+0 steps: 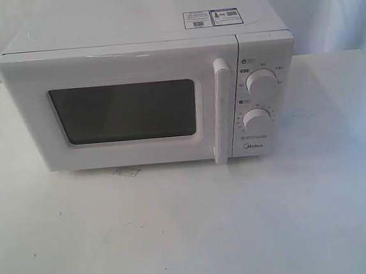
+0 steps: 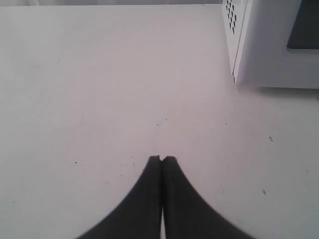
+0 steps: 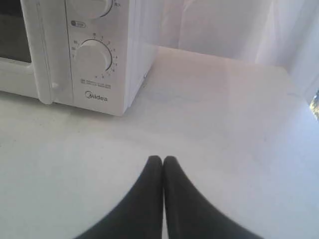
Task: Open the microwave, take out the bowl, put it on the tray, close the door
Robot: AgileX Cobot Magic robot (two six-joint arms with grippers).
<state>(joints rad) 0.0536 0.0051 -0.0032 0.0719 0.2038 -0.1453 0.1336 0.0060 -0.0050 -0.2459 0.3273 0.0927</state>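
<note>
The white Midea microwave [image 1: 153, 88] stands at the back of the white table, its door [image 1: 123, 110] closed, with a dark window [image 1: 124, 112] and a vertical bar handle [image 1: 221, 111]. Two round dials [image 1: 261, 83] sit to the right of the handle. The bowl is hidden and no tray is in view. My left gripper [image 2: 162, 159] is shut and empty, well above the table short of the microwave's left corner [image 2: 239, 45]. My right gripper [image 3: 163, 159] is shut and empty, in front of the microwave's right corner by the lower dial [image 3: 93, 56]. Neither gripper shows in the exterior view.
The white table [image 1: 191, 232] stretches in front of the microwave. A small scrap of tape [image 1: 127, 172] lies under the microwave's front edge. White curtains [image 3: 224, 25] hang behind the table. Stickers [image 1: 213, 17] sit on the microwave's top.
</note>
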